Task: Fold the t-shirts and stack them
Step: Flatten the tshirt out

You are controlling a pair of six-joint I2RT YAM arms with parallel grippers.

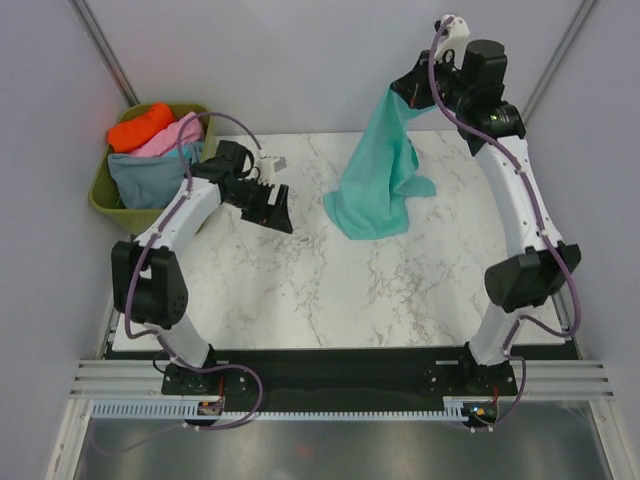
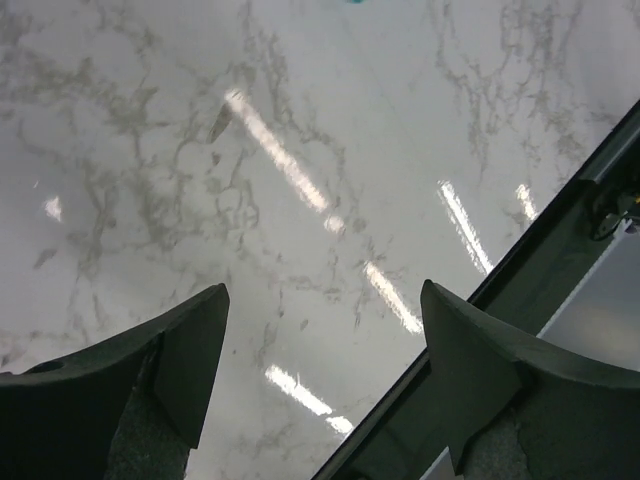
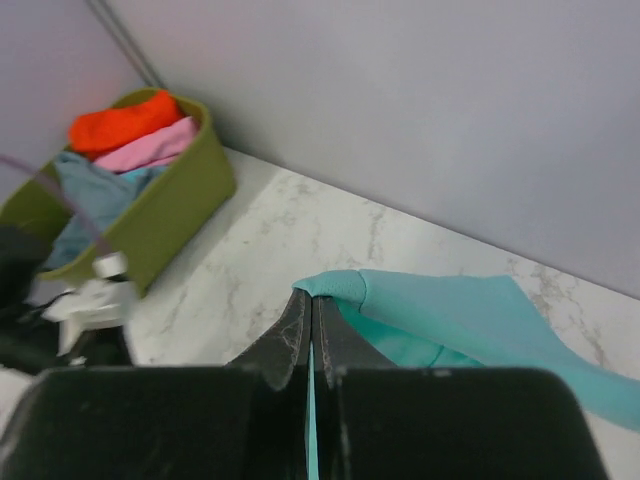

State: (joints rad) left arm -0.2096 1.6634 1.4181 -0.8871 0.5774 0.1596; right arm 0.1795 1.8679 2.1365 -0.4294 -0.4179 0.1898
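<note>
Top view: well right of the tub (image 1: 105, 205), the right gripper (image 1: 413, 96) holds the teal tee (image 1: 375, 185) aloft, its lower end pooled on the table (image 1: 300, 290). The other tees (image 1: 150, 140) lie in the tub, and the left gripper (image 1: 272, 205) hovers just right of it

Left wrist view: its fingers (image 2: 190, 350) are spread, grasping nothing

Right wrist view: fingers (image 3: 290, 340) pinched tight on a hem edge. The cloth looks light and limp, so it is best taken at a shoulder or hem corner
</note>
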